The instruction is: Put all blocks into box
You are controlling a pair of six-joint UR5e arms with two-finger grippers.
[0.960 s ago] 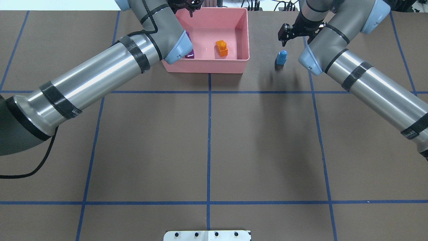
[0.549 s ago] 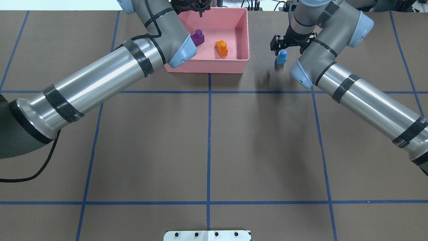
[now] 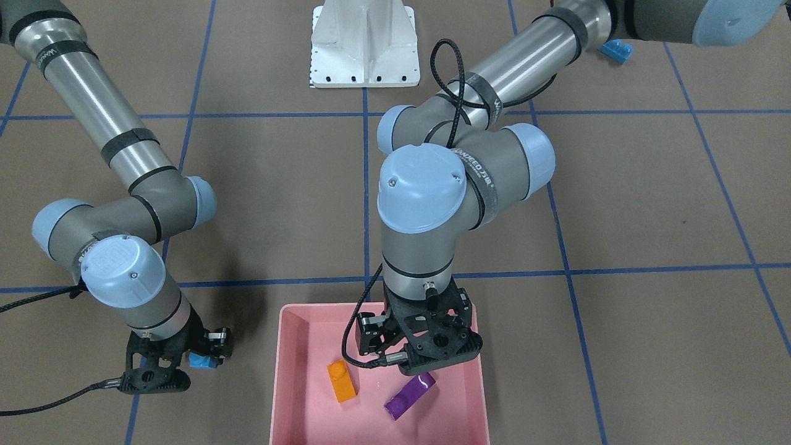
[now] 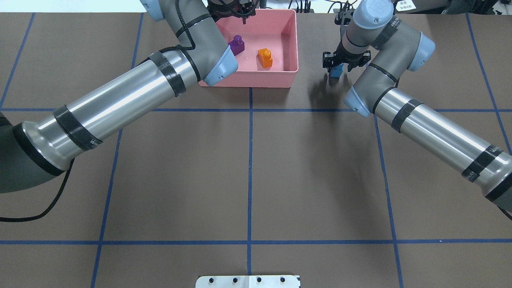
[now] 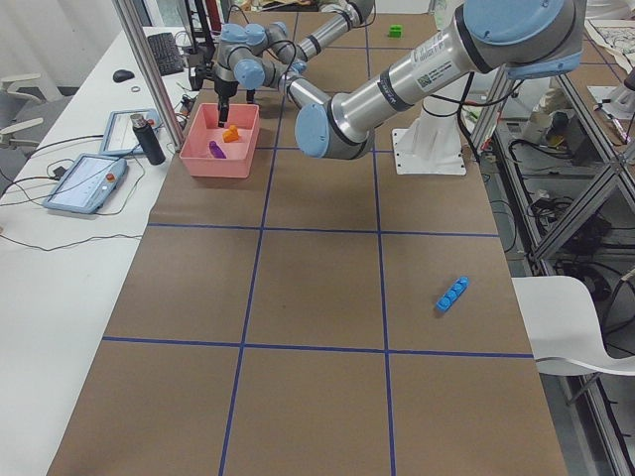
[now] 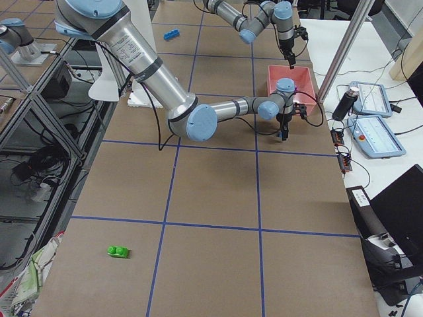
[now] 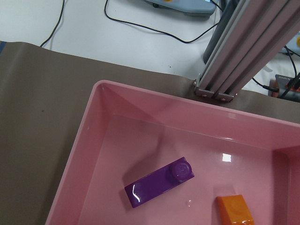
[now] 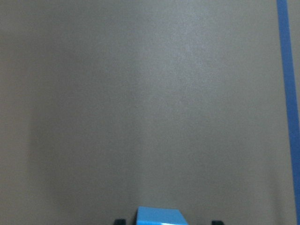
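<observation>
The pink box stands at the far middle of the table and holds the purple brick and the orange brick. My left gripper hangs open and empty above the box, over the purple brick. My right gripper is open and low, its jaws either side of the small blue brick, right of the box. The right wrist view shows that brick between the fingertips. The long blue brick and the green brick lie far off.
The white metal base stands at the robot's edge of the table. An aluminium post rises just behind the box's far rim. A tablet and cables lie beyond the table's far edge.
My right gripper has come down and toward the small blue brick and now straddles it. My left arm has shifted right, and its gripper has released the purple brick into the box.
</observation>
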